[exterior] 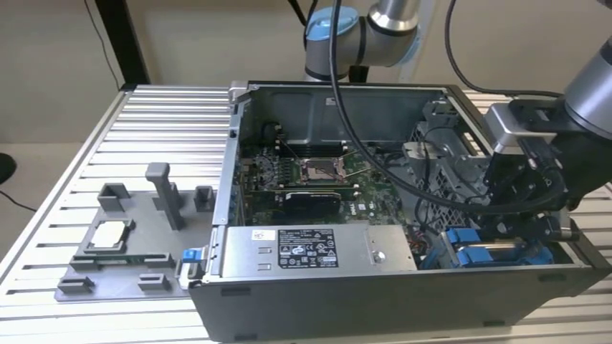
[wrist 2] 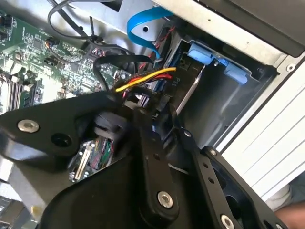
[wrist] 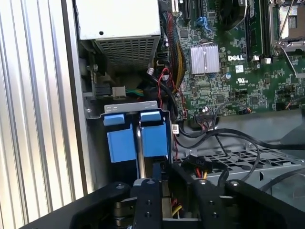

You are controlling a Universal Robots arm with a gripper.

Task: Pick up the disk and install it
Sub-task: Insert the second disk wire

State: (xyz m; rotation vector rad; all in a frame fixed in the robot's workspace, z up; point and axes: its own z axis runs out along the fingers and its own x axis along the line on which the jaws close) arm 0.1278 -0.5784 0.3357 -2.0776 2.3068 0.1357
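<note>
The black end effector (exterior: 521, 197) is seen in the exterior view lowered inside the open grey metal computer case (exterior: 383, 294), at the corner on the exterior view's right, directly above two blue plastic carrier frames (exterior: 497, 252) seated side by side in the drive bay. In the first wrist view the same blue frames (wrist: 138, 138) are seen standing upright in the bay, their lower ends cut off by the black linkage. The silver-grey hard drive itself appears to sit within one of them, though its body is hidden. Whether the fingers are clenched or released cannot be told, since the tips are masked by the linkage and cables. The case rests on the ribbed aluminium counter (exterior: 143, 129).
</note>
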